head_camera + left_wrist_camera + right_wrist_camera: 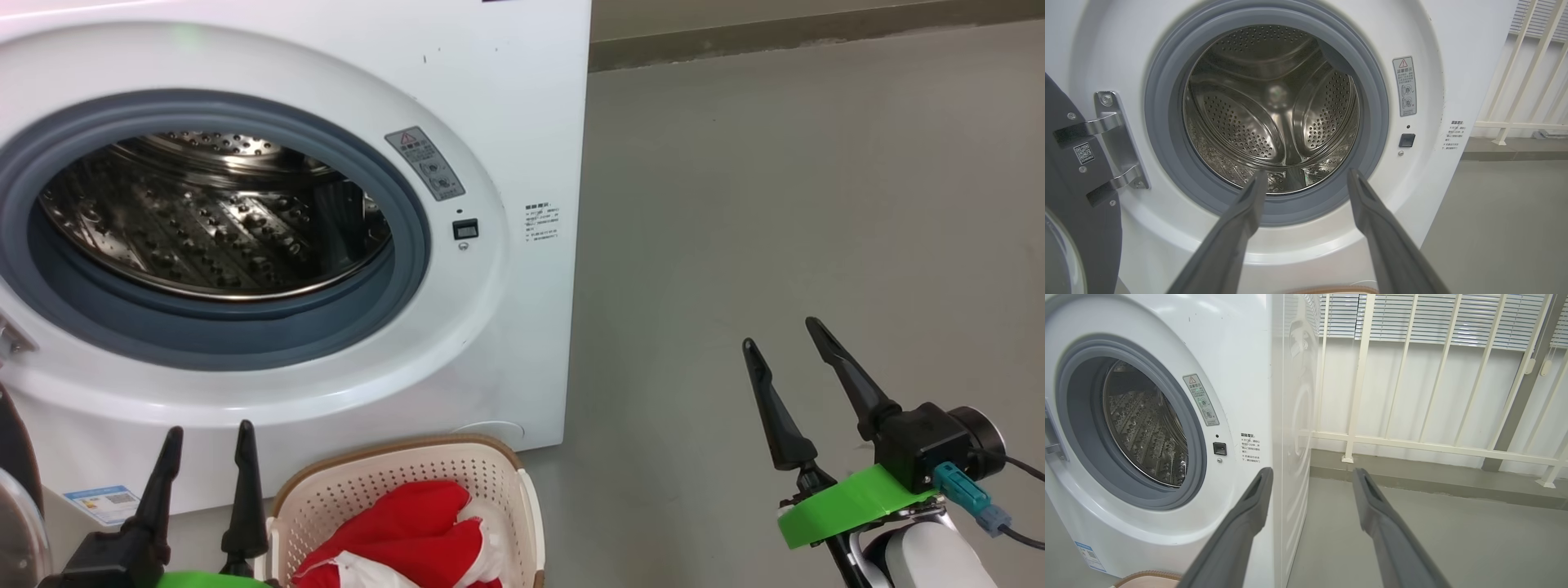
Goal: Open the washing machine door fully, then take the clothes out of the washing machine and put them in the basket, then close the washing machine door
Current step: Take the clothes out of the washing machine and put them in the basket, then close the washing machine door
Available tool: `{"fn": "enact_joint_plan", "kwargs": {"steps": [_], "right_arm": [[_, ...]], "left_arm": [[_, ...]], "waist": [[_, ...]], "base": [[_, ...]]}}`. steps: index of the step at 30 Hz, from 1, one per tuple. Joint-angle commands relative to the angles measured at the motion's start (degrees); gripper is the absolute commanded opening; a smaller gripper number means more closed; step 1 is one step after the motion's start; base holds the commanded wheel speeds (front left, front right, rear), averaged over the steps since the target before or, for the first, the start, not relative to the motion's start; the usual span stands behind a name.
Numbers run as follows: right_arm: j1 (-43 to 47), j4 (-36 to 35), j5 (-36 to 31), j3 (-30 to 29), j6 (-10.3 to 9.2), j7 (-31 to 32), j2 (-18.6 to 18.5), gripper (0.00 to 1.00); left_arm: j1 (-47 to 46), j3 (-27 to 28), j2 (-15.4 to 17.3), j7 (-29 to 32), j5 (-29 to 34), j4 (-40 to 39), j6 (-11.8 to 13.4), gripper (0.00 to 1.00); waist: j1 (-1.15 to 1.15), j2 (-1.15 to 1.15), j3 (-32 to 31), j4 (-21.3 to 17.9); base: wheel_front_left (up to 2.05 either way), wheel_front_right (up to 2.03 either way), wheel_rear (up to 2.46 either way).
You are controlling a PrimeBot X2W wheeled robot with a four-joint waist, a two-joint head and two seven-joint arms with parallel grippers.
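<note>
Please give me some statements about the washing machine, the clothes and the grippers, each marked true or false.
1. The perforated steel drum of the big white washing machine shows no clothes. True.
2. The bright red fabric clothes hang from the right gripper. False: they lie in the cream perforated plastic basket.
3. The round black-rimmed glass door is shut. False: it stands open.
4. The right gripper and the left gripper are both open, holding nothing. True.

— What sort of place is this?
— A laundry corner. A white washer [506, 122] stands on a bare grey floor [816, 204], with a basket [457, 474] of clothes [408, 514] in front.
— Indoors?
— It looks like a utility room or an enclosed balcony: a cream railing [1359, 375] runs beside the washer, with slatted blinds [1453, 318] behind it.
</note>
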Motion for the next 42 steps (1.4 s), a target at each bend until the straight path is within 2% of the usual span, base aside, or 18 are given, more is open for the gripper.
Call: {"fn": "enact_joint_plan", "kwargs": {"steps": [1, 23, 29, 42], "right_arm": [[-0.64, -1.58, -0.53, 1.36, 0.36, -0.37, -0.45, 1.0], [-0.86, -1.45, 1.51, 2.28, 0.36, -0.37, -1.22, 1.0], [-0.84, -1.42, 1.47, 2.47, 0.36, -0.37, -1.43, 1.0], [-0.73, -1.52, 1.1, 2.61, 0.36, -0.37, -1.37, 1.0]], "left_arm": [[-1.13, 1.62, 0.85, -0.5, 0.69, -1.72, 0.61, 1.0], [-0.73, 0.7, 0.63, -0.5, -0.39, -3.41, 0.14, 1.0], [-0.54, 0.41, 0.65, -0.5, -0.19, -3.3, 0.03, 1.0], [-0.67, 0.67, 0.57, -0.5, 0.73, -4.36, 1.68, 1.0]], "waist": [[0.0, 0.0, 0.06, -0.01], [0.0, 0.0, 0.11, 0.4], [0.0, 0.0, 0.13, 0.48], [0.0, 0.0, 0.23, 1.64]], "base": [[-0.46, 0.46, 0.0], [-1.43, 1.43, 0.0], [-0.46, 0.46, 0.0], [-0.01, 0.01, 0.0]]}}
